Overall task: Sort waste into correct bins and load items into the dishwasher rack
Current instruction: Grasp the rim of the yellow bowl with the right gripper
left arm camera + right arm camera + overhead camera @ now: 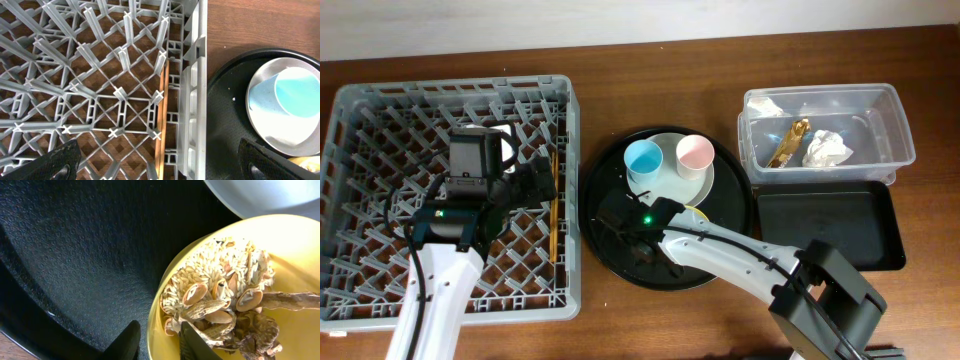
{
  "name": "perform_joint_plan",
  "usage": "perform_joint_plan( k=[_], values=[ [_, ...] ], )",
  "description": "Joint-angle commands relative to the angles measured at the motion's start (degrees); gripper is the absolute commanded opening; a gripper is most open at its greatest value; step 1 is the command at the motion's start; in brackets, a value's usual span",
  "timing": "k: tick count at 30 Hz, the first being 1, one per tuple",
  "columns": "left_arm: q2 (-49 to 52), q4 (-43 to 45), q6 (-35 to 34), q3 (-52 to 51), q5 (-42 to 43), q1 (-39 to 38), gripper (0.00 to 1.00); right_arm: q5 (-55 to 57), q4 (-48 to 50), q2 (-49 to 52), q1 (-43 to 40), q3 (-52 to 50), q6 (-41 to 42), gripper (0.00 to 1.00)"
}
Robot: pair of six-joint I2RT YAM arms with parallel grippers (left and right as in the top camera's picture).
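The rack [380, 110] fills the left of the table [650, 70], and its right wall stands just beside the round black tray [605, 185], with no gap between them. The left claw [165, 162] hangs over the rack's right side, its fingers spread wide with nothing held. The chopsticks [161, 125] lie flat on the lattice floor directly below it, tight along the inside of the right wall, so pegs crowd them on one side and the wall on the other.

On the round tray, the plate [670, 190] carries the blue cup [644, 158] and the pink cup [695, 153]. The yellow bowl [295, 245] sits just beside the plate's edge and is mostly hidden under the right arm in the overhead view. The right claw [157, 330] straddles the bowl's rim, one finger outside over the tray and one inside, jaws apart. Food scraps [220, 295] of rice and shells are heaped right beside the inner finger.

At the far right, the clear tub [890, 110] holds the napkin [827, 148] and the foil wrapper [788, 142]. The black bin [830, 225] lies touching its near side.
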Motion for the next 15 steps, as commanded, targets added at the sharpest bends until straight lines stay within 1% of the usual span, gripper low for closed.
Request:
perform_joint_plan(
  k=[1,2,3,4,9,13,15],
  values=[
    [-0.6,0.2,-0.5,0.9,-0.4,0.1,0.99,1.1,0.6,-0.2,0.3,0.1,0.7,0.27],
    [-0.6,0.2,-0.5,0.9,-0.4,0.1,0.99,1.1,0.7,-0.2,0.3,0.1,0.7,0.27],
    [-0.6,0.2,-0.5,0.9,-0.4,0.1,0.99,1.1,0.8,-0.2,0.3,0.1,0.7,0.24],
    [-0.6,0.2,-0.5,0.9,-0.4,0.1,0.99,1.1,0.8,-0.2,0.3,0.1,0.7,0.24],
    [-0.6,0.2,-0.5,0.9,-0.4,0.1,0.99,1.1,0.8,-0.2,0.3,-0.3,0.7,0.24],
    [-0.6,0.2,-0.5,0.9,-0.4,0.1,0.99,1.1,1.0,-0.2,0.3,-0.9,0.7,0.21],
    [-0.6,0.2,-0.5,0.9,-0.4,0.1,0.99,1.1,1.0,-0.2,0.3,-0.9,0.7,0.21]
  ],
)
